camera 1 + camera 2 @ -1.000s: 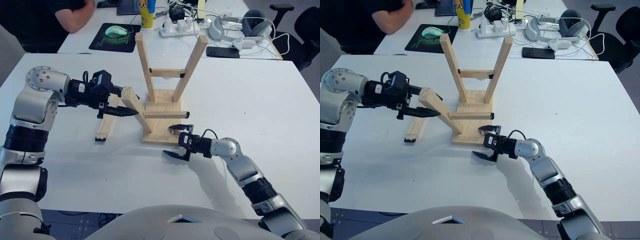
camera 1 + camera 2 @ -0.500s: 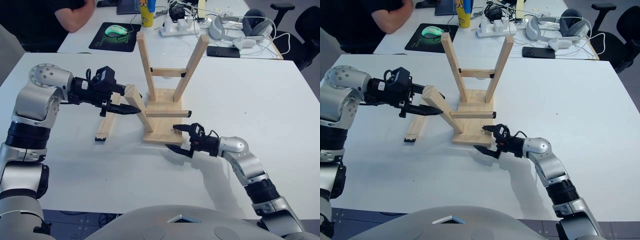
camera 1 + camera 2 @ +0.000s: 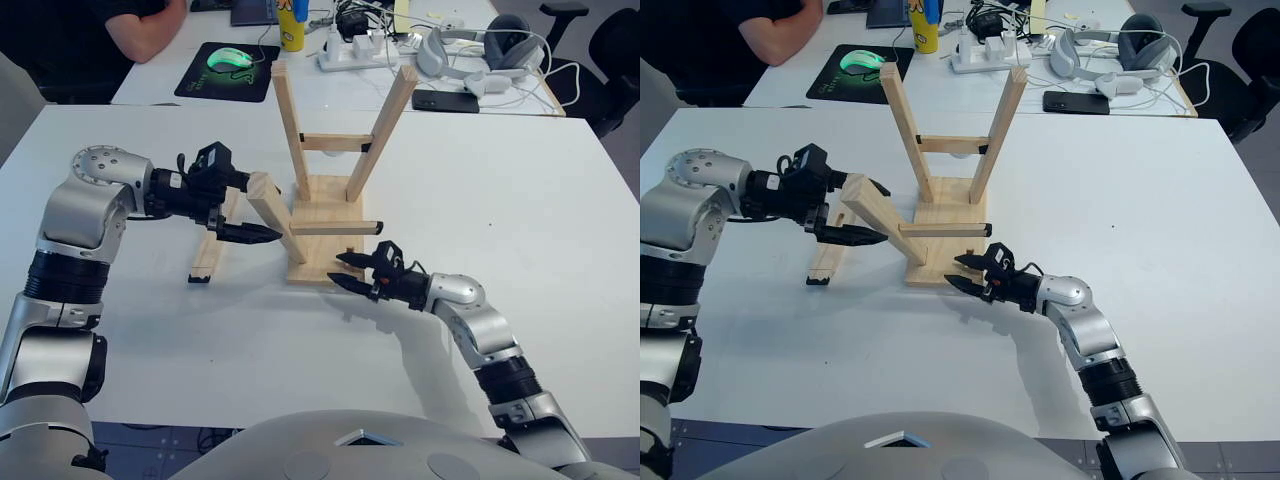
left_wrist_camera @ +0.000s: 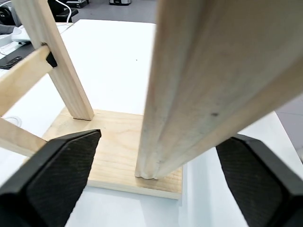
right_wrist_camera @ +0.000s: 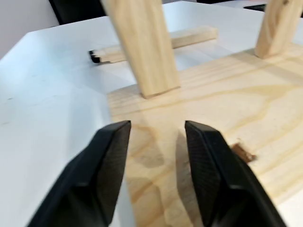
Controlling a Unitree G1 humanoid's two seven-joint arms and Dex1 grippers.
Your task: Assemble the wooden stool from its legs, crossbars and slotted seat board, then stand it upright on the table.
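Loose pale wooden leg [image 3: 212, 245] flat on white surface [image 3: 150, 330], just beside left hand [image 3: 258, 232]: risk of knock. Left hand round tilted pale leg [image 3: 268, 200]; slack, not clamped. Leg may jam and lever slotted seat board [image 3: 315, 265], mid-surface. Right hand [image 3: 338, 271] apart at board's near edge, not pinning. Open room rightward.

Left arm of silver-grey rounded metal shells [image 3: 72, 215]: disc-shaped joint cap ringed with small dark screws [image 3: 95, 163], black ribbed band [image 3: 55, 275] at 6 o'clock from it. Boxy black wrist module [image 3: 207, 168]; thin black cable loop [image 3: 182, 160] at its 9 o'clock.

Left gripper [image 4: 158, 138]: matte black, finely textured finger pads [image 4: 57, 179].

Right arm of matching silver shells [image 3: 470, 315], black band [image 3: 505, 378].

Right gripper [image 3: 337, 271]: smooth black fingers [image 5: 111, 170], tapering to points.
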